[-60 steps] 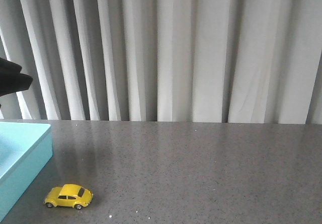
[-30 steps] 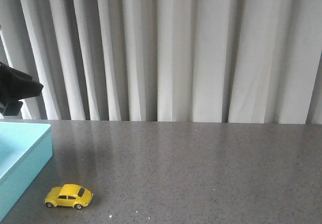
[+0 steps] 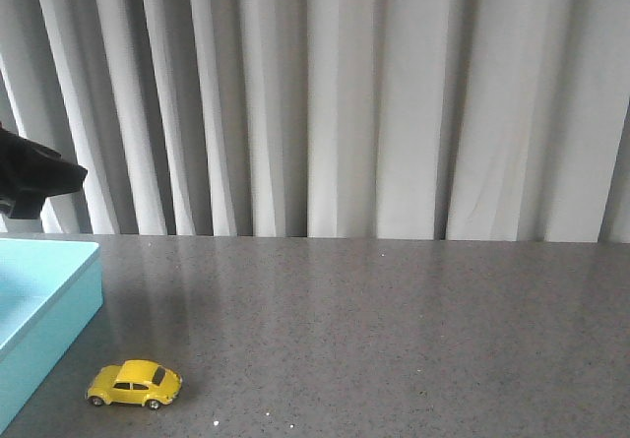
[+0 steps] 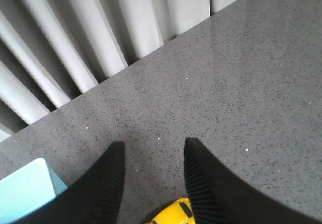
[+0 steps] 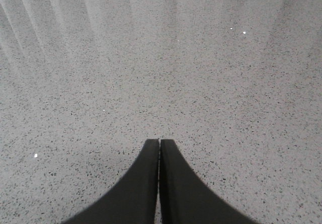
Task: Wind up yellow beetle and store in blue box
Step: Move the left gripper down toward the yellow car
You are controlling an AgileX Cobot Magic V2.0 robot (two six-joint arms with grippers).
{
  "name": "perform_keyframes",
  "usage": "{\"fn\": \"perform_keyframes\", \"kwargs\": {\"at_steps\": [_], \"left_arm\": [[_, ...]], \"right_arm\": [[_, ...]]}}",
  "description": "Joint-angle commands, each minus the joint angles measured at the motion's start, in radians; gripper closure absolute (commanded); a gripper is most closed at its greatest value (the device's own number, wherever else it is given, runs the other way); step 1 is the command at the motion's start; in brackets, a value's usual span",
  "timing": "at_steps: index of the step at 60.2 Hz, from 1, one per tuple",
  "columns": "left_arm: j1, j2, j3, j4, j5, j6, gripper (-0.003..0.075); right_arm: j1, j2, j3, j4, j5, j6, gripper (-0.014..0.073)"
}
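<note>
- desk [image 3: 394,330]: dark grey speckled surface, fine black and white flecks, slightly glossy. Fills the lower part of the front view and runs edge to edge.
- desk sheen: faint pale vertical streaks reflected near the far edge, clearest in the right wrist view [image 5: 151,43].
- a few bright white specks [image 3: 215,423] scattered on the desk near the front edge.
- curtain [image 3: 335,93]: off-white to light grey, hanging in vertical pleats, covering the whole background behind the desk.
- curtain hem meets the far desk edge; darker shadow sits between the folds [image 4: 75,58].
</note>
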Motion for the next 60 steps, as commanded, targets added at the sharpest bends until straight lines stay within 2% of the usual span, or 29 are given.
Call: {"fn": "perform_keyframes", "kwargs": {"at_steps": [1, 8, 16, 24, 41, 60], "left_arm": [[-0.004, -0.029, -0.032, -0.019, -0.029, -0.032, 0.032], [-0.004, -0.026, -0.032, 0.055, -0.015, -0.035, 0.0203], [-0.004, -0.008, -0.032, 0.161, -0.015, -0.069, 0.0152], [-0.005, 0.033, -0.032, 0.208, -0.015, -0.067, 0.0159], [-0.026, 0.191, -0.032, 0.19, 0.021, 0.035, 0.0241], [-0.117, 0.335, -0.032, 0.199, 0.023, 0.081, 0.0242]], "right_arm": [[-0.005, 0.002, -0.024, -0.007, -0.068, -0.006, 0.0601], [-0.005, 0.002, -0.024, -0.007, -0.068, -0.006, 0.0601], [-0.005, 0.002, -0.024, -0.007, -0.068, -0.006, 0.0601], [-0.005, 0.002, -0.024, -0.007, -0.068, -0.006, 0.0601], [-0.005, 0.002, -0.024, -0.007, -0.068, -0.006, 0.0601], [-0.005, 0.002, -0.024, -0.007, -0.068, -0.006, 0.0601]]}}
